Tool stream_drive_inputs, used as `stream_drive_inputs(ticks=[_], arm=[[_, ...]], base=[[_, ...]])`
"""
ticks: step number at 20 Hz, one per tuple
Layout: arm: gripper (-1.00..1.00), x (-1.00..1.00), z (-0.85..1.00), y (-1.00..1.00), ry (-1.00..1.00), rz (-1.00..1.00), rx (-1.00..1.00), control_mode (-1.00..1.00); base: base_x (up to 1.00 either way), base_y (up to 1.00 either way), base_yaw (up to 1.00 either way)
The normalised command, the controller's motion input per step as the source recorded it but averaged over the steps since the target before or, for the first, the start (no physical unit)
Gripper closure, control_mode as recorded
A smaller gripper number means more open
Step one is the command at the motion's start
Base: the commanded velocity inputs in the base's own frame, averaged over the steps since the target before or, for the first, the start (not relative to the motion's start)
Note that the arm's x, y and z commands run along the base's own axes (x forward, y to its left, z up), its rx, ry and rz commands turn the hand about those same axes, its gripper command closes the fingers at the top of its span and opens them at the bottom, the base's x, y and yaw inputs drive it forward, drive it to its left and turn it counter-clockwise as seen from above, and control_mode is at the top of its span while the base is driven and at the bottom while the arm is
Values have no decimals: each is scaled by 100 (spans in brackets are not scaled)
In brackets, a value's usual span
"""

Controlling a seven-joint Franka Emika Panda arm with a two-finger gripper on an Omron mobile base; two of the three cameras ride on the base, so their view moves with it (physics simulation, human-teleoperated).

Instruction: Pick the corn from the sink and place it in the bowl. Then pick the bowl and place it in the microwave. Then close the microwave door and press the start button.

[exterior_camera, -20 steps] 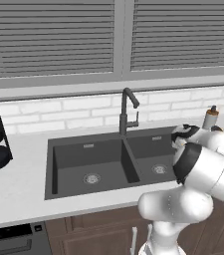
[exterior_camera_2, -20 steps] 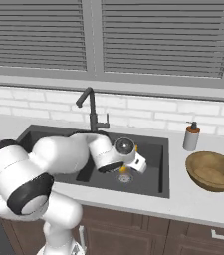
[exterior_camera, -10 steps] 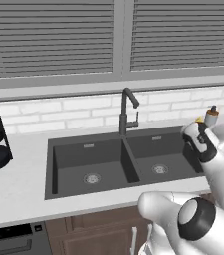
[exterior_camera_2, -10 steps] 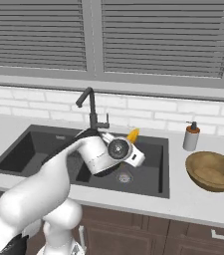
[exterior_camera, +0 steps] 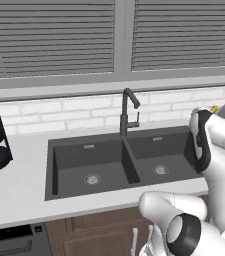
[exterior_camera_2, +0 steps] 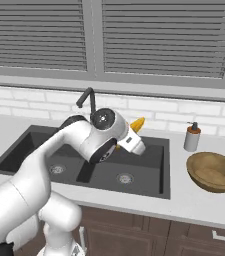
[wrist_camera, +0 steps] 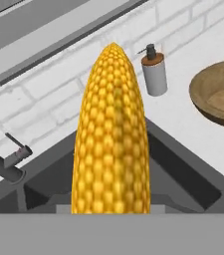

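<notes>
**Corn lifted above the sink**

The claw point(exterior_camera_2: 134, 134) is clamped on the corn point(exterior_camera_2: 137, 124), held over the sink's point(exterior_camera_2: 149, 184) right basin (faucet point(exterior_camera_2: 87, 100) behind). The bowl point(exterior_camera_2: 215, 171) sits on the counter point(exterior_camera_2: 204, 205), beside a soap dispenser point(exterior_camera_2: 192, 137).

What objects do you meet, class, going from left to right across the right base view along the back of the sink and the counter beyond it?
Faucet → corn, held up by the end effector over the sink → soap dispenser → bowl.
</notes>
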Motion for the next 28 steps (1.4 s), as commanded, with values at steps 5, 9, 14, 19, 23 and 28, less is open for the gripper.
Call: stream_drive_inputs(ticks=[5,9,14,19,23,28], arm=[[100,-17,18,-44,5,-11,-4,-100],[100,0,-10,-63,14,-13,0,-100],[100,12,-22,-94,22,-8,1,-100],[100,27,-15,-91,24,-5,3,-100],[100,18,-24,-90,7,-2,12,-100],[100,26,-29,-80,4,0,16,-100]], base=[[0,0,0],[0,0,0],[0,0,0],[0,0,0],[0,0,0],[0,0,0]])
